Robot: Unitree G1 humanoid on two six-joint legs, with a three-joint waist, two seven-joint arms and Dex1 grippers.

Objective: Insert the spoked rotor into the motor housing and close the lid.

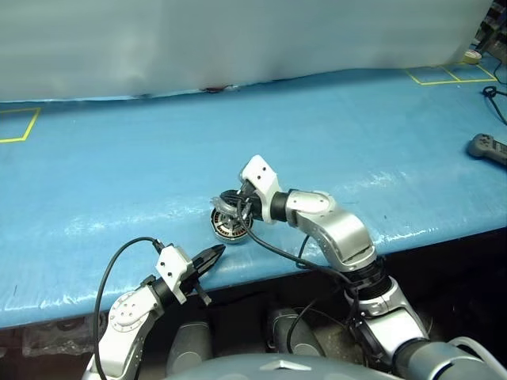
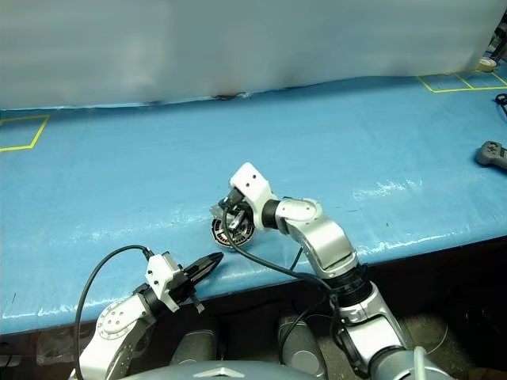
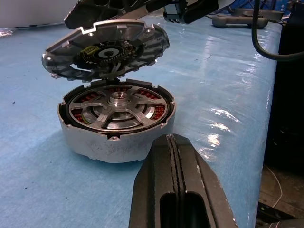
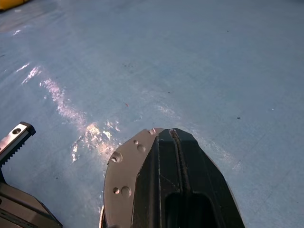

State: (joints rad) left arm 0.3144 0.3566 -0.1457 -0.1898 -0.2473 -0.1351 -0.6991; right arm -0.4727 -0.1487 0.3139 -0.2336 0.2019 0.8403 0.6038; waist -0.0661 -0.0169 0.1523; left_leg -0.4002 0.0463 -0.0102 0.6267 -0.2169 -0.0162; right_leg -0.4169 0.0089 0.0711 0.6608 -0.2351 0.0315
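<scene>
- Head views: blue sheeting is seen spread over the desk (image 1: pixel 119 174), and the motor housing (image 1: pixel 230 225) is set upon it close to the near edge. The lid (image 1: pixel 228 204) is held tilted just above the housing by the right pincer (image 1: pixel 238 207), whose fingers are closed against the lid's outer face. The left pincer (image 1: pixel 214 255) is held at the desk's near edge, pointed toward the housing, close by but apart from it, with its fingers pressed together and nothing between them. Yellow tape squares (image 1: pixel 17 125) are marked at the far corners of the sheeting, and a grey controller (image 1: pixel 487 148) is laid well apart toward the right edge.
- Left wrist view: the housing (image 3: pixel 116 124) is shown upright on the blue sheeting, with the spoked rotor (image 3: pixel 114 107) seated inside it, its hub at the centre and copper-orange windings visible between the spokes. The lid (image 3: pixel 105 47) is suspended at a slant over the housing, its ribbed inner face turned downward and clear of the housing's rim. The left pincer's fingers (image 3: pixel 178 185) are seen shut flat against each other, just short of the housing wall.
- Right wrist view: the right pincer's fingers (image 4: pixel 175 180) are seen closed, with the plain outer face of the lid (image 4: pixel 124 166) lying against them, small holes showing in it. Glossy blue sheeting is seen beyond.
</scene>
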